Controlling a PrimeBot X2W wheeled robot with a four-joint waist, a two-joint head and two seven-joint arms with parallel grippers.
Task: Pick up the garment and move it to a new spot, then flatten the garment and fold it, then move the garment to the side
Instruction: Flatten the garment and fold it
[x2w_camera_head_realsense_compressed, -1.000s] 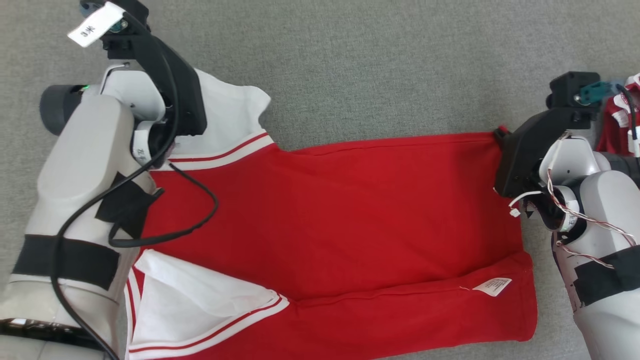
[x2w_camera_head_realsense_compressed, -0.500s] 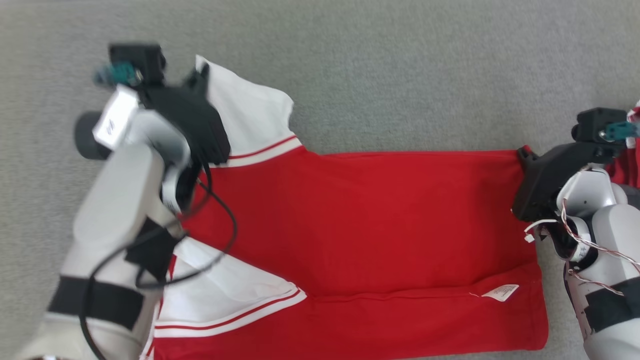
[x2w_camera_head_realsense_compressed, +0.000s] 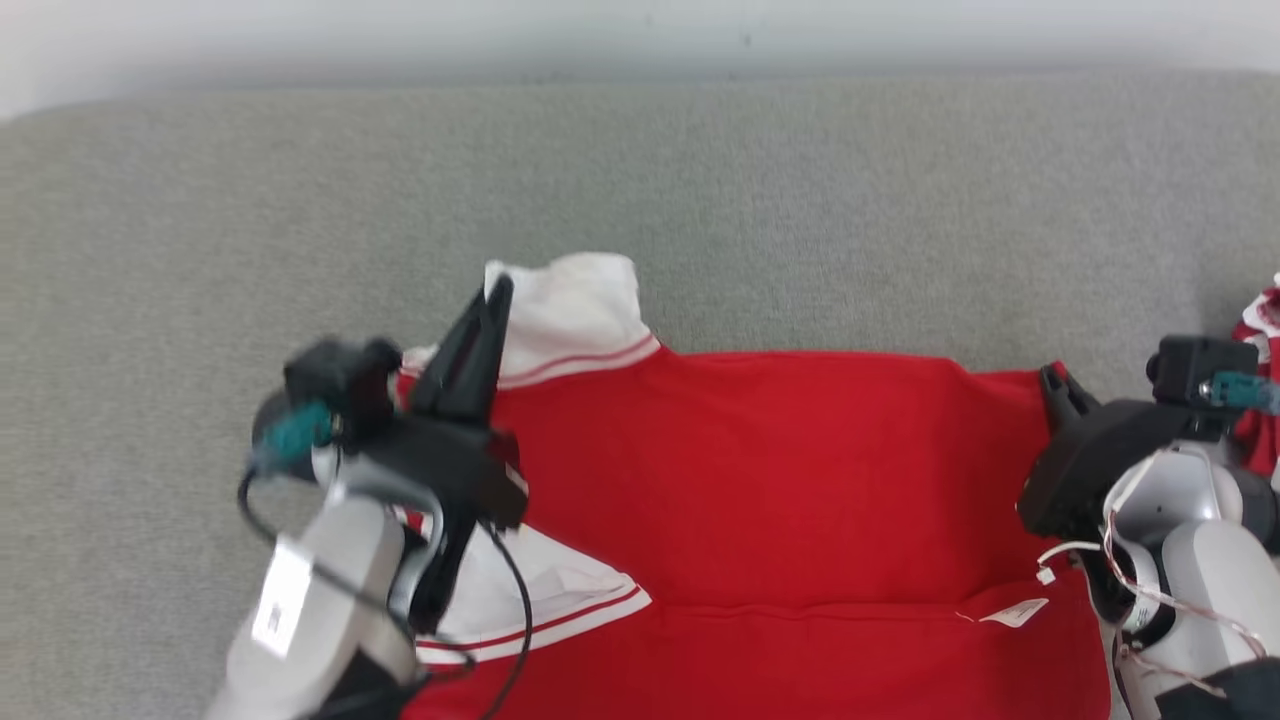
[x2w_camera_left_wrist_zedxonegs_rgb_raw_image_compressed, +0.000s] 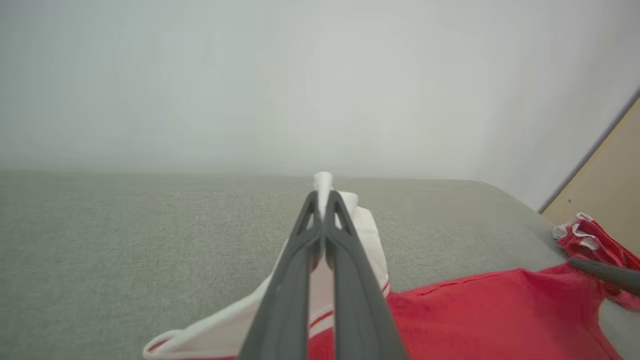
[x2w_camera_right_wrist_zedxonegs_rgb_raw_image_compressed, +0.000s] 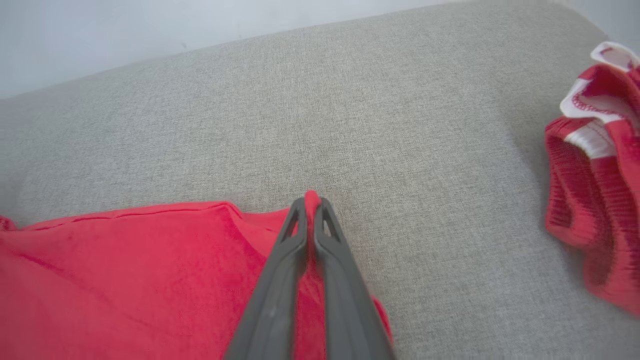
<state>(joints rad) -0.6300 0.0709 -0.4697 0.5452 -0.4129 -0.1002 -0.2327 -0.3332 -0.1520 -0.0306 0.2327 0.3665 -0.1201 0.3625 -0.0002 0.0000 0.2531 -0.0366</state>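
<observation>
The garment (x2w_camera_head_realsense_compressed: 760, 480) is a red shirt with white sleeves and red stripes, spread on a grey fabric surface (x2w_camera_head_realsense_compressed: 700, 200). My left gripper (x2w_camera_head_realsense_compressed: 500, 292) is shut on the far white sleeve (x2w_camera_head_realsense_compressed: 575, 310), whose tip pokes up between the fingertips in the left wrist view (x2w_camera_left_wrist_zedxonegs_rgb_raw_image_compressed: 324, 186). At the right, my right gripper (x2w_camera_head_realsense_compressed: 1050, 375) is shut on the far red hem corner (x2w_camera_right_wrist_zedxonegs_rgb_raw_image_compressed: 312, 196). The far edge of the garment hangs slightly raised between the two grips. The near white sleeve (x2w_camera_head_realsense_compressed: 560, 600) lies folded on the red body.
A second red and white garment (x2w_camera_right_wrist_zedxonegs_rgb_raw_image_compressed: 595, 200) lies bunched at the right edge of the surface (x2w_camera_head_realsense_compressed: 1262, 400). A pale wall (x2w_camera_head_realsense_compressed: 640, 30) runs behind the surface. A wooden panel (x2w_camera_left_wrist_zedxonegs_rgb_raw_image_compressed: 605, 175) stands at the far right.
The head camera has tilted up, bringing the wall into view. My left gripper has turned fingers-up and lifted the white sleeve. The right gripper keeps its hold on the hem corner.
</observation>
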